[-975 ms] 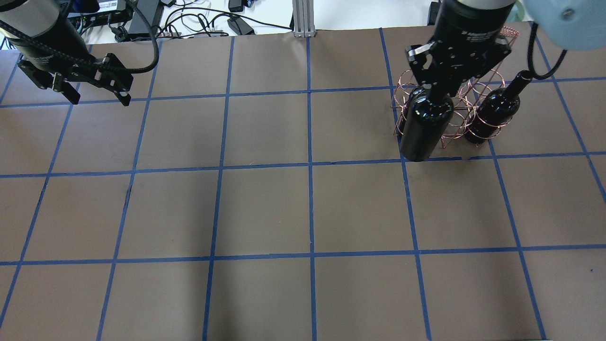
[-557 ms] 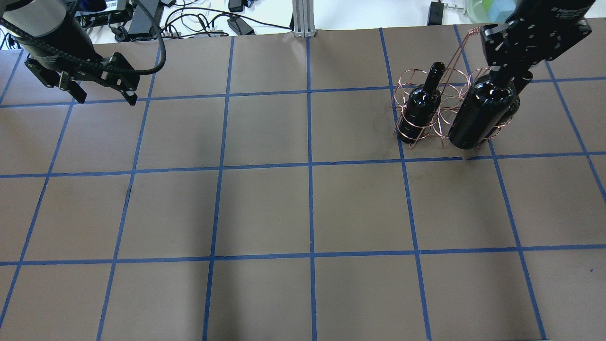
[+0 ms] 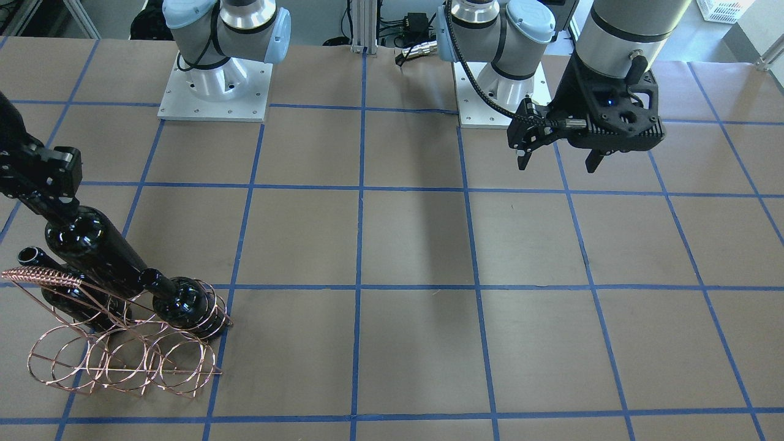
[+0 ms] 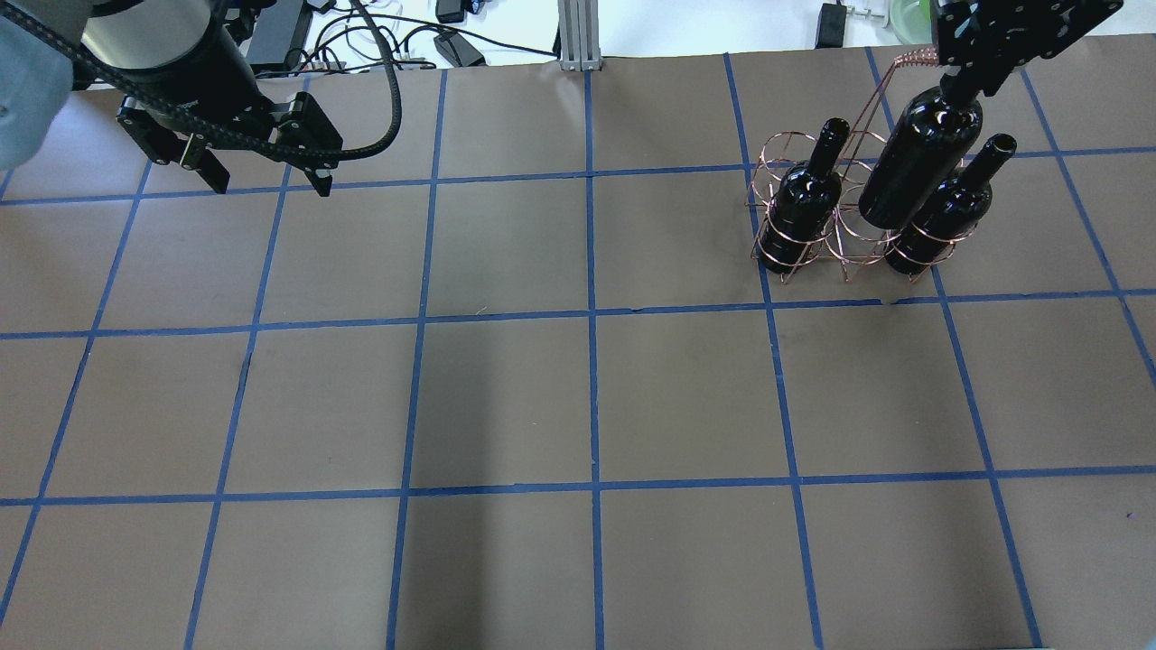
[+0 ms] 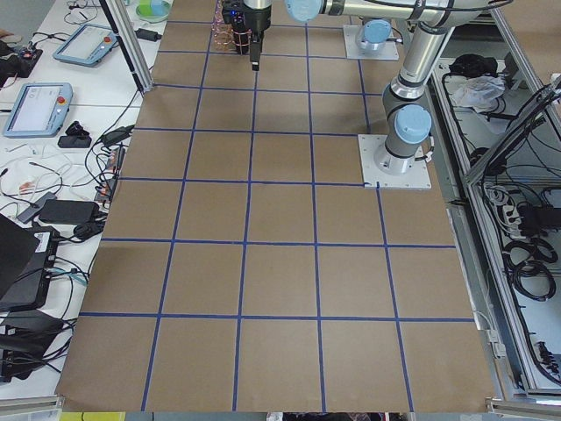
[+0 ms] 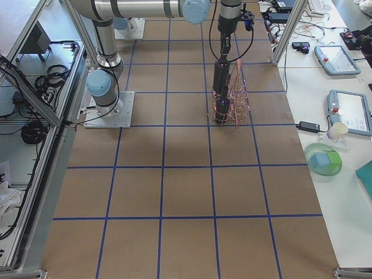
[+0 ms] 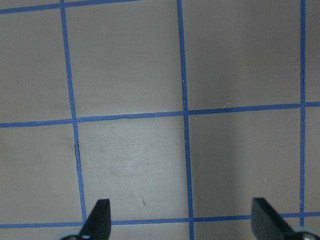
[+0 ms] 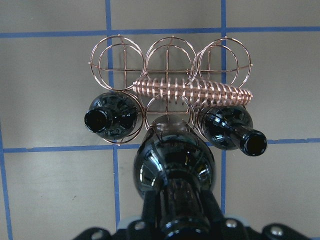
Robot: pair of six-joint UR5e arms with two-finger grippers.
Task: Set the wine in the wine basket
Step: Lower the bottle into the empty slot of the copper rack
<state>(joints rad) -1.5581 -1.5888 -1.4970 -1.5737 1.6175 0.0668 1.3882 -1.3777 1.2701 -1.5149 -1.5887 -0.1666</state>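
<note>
My right gripper is shut on the neck of a near-black wine bottle and holds it upright over the copper wire wine basket. In the right wrist view the held bottle hangs over the middle ring, between two look-alike bottles standing in the basket, one on the left and one on the right. Its base is hidden, so I cannot tell whether it is inside the ring. My left gripper is open and empty, far to the left above the table.
The basket's coil-wrapped handle slants across just behind the held bottle. The basket's far row of rings holds nothing. Cables and boxes lie beyond the table's far edge. Blue tape lines grid the brown table.
My right gripper has carried the bottle from over the basket's left bottle, past the right one, to between the two and farther back. My left gripper has moved to the right.
</note>
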